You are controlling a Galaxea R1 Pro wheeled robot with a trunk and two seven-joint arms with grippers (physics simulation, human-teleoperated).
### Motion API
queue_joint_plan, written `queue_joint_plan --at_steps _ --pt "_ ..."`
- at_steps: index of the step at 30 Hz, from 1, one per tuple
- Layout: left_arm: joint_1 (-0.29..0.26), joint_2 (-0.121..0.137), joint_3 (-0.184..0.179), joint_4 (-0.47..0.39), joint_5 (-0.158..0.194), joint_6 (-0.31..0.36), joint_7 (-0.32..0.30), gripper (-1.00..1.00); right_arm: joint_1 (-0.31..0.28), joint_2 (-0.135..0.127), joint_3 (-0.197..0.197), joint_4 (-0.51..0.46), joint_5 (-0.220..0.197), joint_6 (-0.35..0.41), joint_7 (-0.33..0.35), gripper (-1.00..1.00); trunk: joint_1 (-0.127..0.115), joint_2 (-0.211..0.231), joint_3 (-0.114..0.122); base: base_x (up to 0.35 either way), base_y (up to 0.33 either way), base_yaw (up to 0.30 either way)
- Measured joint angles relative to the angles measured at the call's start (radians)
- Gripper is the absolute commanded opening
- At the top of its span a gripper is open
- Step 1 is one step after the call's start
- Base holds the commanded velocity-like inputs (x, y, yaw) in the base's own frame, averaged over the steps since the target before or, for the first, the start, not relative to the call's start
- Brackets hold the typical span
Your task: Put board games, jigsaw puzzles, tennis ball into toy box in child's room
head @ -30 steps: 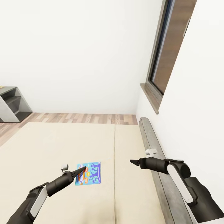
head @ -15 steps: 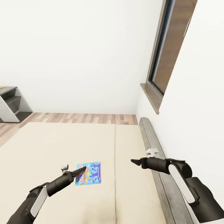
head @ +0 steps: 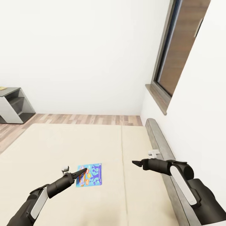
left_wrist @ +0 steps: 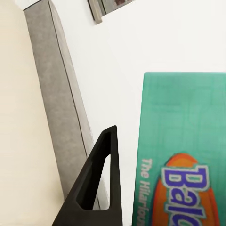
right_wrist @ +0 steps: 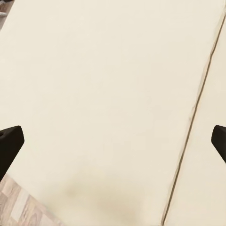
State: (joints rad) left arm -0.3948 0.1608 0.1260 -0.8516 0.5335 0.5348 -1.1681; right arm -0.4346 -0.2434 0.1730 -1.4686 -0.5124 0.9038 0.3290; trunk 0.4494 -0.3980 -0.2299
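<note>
In the head view, a blue board game (head: pixel 90 174) is held above the bed (head: pixel 62 147), the left gripper (head: pixel 82 171) on its near-left edge. The left wrist view shows a green-edged lid (left_wrist: pixel 183 150) clenched beside one finger (left_wrist: pixel 96 183). The right gripper (head: pixel 135 163) hangs spread wide, its tips (right_wrist: pixel 10 141) far apart over mattress.

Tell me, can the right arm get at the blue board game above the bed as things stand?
Probably yes: the right gripper hovers open over bare mattress, and nothing lies between it and the blue board game, though the left gripper already holds it.
</note>
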Motion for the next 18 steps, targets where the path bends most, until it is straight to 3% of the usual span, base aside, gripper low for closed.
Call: queue_joint_plan --at_steps 18 --pt "0.0 0.0 -0.001 -0.001 0.0 -0.001 -0.002 -1.0 0.0 0.001 0.0 0.0 0.0 0.001 -0.001 1.0 0.0 0.0 0.0 0.0 0.266 -0.011"
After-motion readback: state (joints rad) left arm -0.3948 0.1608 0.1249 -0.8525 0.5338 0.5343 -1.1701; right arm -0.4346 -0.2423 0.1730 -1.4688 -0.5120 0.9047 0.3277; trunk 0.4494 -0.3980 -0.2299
